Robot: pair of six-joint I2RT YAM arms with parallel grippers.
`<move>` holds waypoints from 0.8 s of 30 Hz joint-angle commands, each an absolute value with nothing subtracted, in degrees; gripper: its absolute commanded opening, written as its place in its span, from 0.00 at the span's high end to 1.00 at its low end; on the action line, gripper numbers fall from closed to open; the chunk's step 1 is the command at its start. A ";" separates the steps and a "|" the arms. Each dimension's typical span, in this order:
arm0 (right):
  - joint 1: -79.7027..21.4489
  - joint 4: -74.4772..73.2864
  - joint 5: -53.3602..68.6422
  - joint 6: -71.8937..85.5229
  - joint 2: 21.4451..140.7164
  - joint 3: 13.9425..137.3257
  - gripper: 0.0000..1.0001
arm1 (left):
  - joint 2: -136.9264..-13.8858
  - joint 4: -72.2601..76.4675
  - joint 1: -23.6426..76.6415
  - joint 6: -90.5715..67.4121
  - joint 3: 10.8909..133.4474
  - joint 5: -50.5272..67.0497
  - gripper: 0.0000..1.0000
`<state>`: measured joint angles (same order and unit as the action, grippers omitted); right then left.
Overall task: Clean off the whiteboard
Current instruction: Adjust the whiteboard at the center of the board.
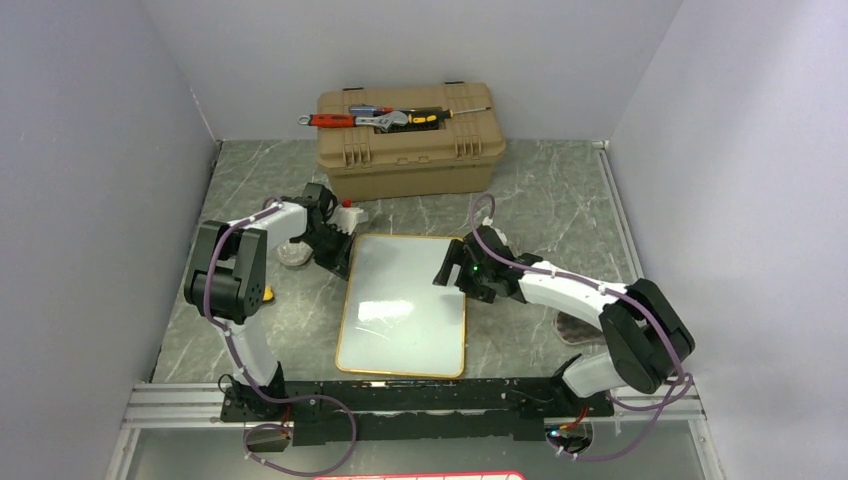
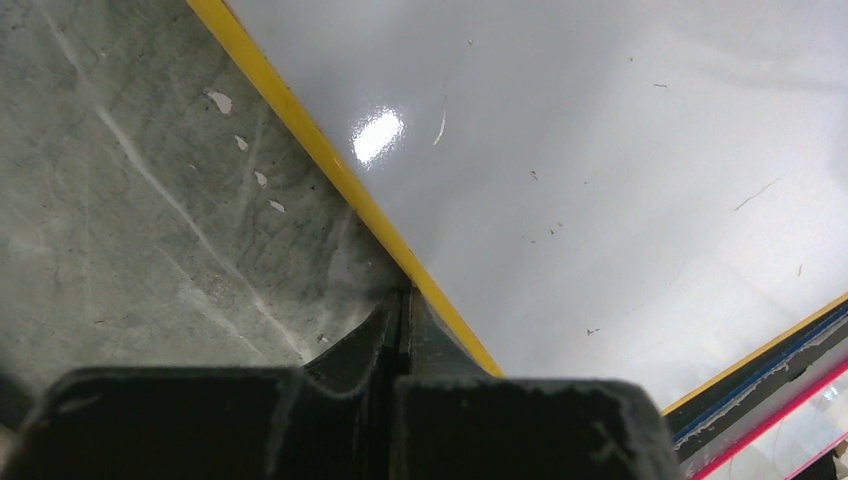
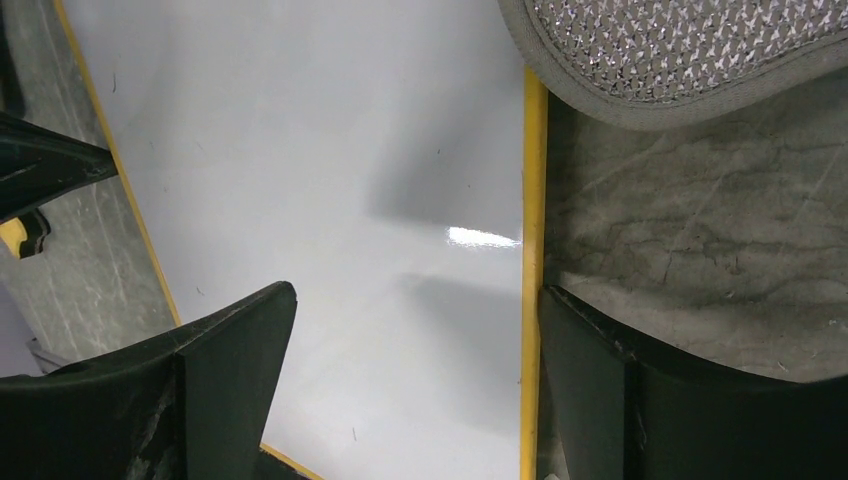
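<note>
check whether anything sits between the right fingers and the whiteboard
Nothing visible does. The open right fingers straddle the yellow right edge of the whiteboard, one over the board, one over the table, with bare white surface beneath. The mesh pad partly overlaps that edge.

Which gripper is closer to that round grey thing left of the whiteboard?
Left. The left gripper, shut, sits at the whiteboard's left edge, just right of the round grey thing; the right gripper, open, straddles the board's right edge, across the board from it.
</note>
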<state>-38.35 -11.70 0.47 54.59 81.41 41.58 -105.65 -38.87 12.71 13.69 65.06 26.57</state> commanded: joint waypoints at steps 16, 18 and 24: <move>-41.57 15.19 12.95 65.75 70.79 41.67 0.10 | -113.56 -33.70 24.21 11.41 68.67 34.05 0.97; -41.57 17.22 12.53 67.50 69.35 37.90 0.10 | -114.64 -34.09 25.23 11.58 70.08 34.80 0.97; -41.35 18.03 10.22 69.70 65.36 33.63 0.10 | -118.35 -34.28 28.70 10.83 73.64 36.36 0.97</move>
<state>-38.54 -8.49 0.08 60.90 69.52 31.94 -110.76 -45.10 20.27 14.00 73.80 17.72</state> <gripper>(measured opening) 0.906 0.034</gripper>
